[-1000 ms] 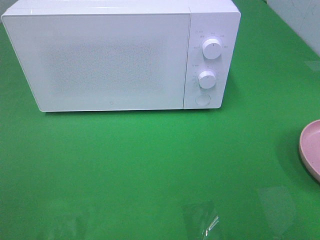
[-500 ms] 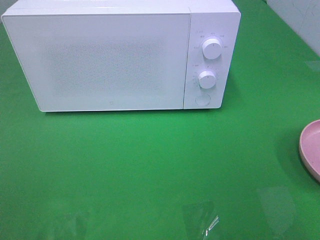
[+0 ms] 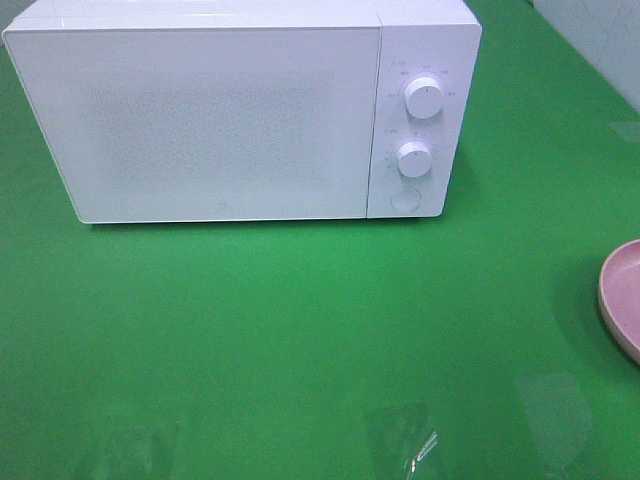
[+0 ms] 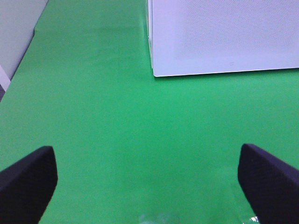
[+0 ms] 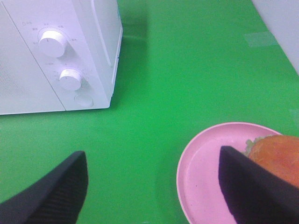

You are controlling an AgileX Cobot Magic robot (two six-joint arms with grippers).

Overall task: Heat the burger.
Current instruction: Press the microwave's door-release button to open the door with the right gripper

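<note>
Overhead, nothing is shifting from a second ago: the microwave (image 3: pixel 200 120) is sitting shut at twelve o'clock, and the pink plate (image 3: pixel 622 295) is poking in at three o'clock, its load cut off by the edge. So heating is not yet starting.

Left wrist: the left gripper (image 4: pixel 148 182) is hanging spread wide and empty before the microwave's corner.

Right wrist: the right gripper (image 5: pixel 152 186) is hovering parted, holding nothing, near the plate. The burger (image 5: pixel 275 156) is lying there, partly hidden behind one finger.

My fingers (image 4: pixel 28 182) are black, table (image 3: pixel 300 320) green, microwave (image 3: pixel 220 120) white with dotted door, 2 white knobs (image 3: pixel 425 97), plate (image 5: pixel 205 163) pink, burger (image 5: pixel 275 155) golden-brown.
</note>
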